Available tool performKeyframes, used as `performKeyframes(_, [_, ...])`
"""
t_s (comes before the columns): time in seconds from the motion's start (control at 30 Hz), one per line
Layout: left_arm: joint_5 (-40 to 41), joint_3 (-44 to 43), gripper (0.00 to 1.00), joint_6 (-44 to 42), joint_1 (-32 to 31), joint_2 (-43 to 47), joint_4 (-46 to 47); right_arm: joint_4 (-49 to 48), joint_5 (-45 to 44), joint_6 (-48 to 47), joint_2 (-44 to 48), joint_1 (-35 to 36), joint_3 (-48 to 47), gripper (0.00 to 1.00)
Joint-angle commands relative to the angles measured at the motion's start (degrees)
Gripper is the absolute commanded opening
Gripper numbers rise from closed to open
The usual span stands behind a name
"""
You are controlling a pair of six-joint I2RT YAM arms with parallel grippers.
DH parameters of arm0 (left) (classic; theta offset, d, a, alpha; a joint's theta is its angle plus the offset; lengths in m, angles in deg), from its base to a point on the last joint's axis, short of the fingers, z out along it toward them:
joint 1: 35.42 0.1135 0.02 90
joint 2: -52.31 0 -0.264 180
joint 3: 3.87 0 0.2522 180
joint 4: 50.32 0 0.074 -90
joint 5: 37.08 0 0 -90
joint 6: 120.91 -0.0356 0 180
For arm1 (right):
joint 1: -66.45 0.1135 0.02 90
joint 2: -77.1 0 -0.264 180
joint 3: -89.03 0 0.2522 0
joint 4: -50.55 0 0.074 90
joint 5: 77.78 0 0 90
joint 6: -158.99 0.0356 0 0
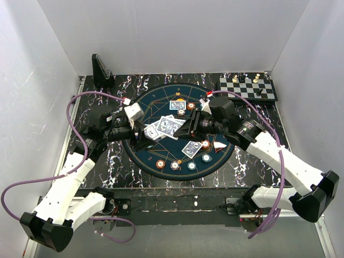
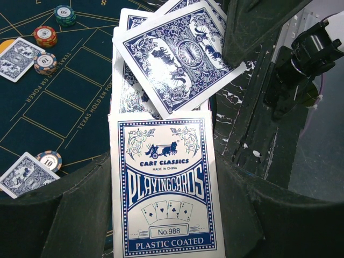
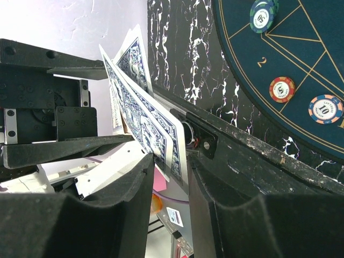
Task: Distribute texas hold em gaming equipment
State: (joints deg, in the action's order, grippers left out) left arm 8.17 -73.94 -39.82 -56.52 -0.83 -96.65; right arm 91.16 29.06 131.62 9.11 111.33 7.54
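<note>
My left gripper (image 1: 144,134) is shut on a blue-and-white playing card box (image 2: 166,183), held up over the mat's left half. Blue-backed playing cards (image 2: 177,59) fan out of the box's top. My right gripper (image 3: 171,172) reaches in from the right, and its jaws stand open around the corner of those cards (image 3: 142,118). One pad touches them and a narrow gap shows at the other. On the round dark-blue mat (image 1: 161,102) lie two face-down card pairs (image 1: 177,105) (image 1: 192,149). Several poker chips (image 1: 175,165) sit beside them.
A black-and-white chessboard (image 1: 247,88) with pieces sits at the back right corner. A black stand (image 1: 101,70) rises at the back left. Purple cables loop out from both arms. The marbled black table (image 1: 258,161) ends in a raised front edge.
</note>
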Motion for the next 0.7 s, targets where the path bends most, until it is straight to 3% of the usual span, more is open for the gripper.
performKeyframes(0.0, [-0.6, -1.61, 0.0, 0.65, 0.27, 0.68, 2.43, -0.22, 0.3, -1.55, -0.04, 0.47, -3.03, 0.38])
performKeyframes(0.3, [-1.21, -1.52, 0.0, 1.17, 0.27, 0.85, 2.43, 1.62, 0.74, -3.91, -1.27, 0.38, -7.59, 0.42])
performKeyframes(0.53, [-3.15, -1.34, 0.0, 1.35, 0.27, 1.11, 2.17, 7.68, 4.07, -6.9, -5.57, -1.37, -13.39, 0.54])
performKeyframes(0.67, [-4.2, -1.6, 0.0, 1.17, 0.27, 1.38, 1.9, 9.71, 4.87, -8.31, -6.02, -2.52, -14.28, 0.55])
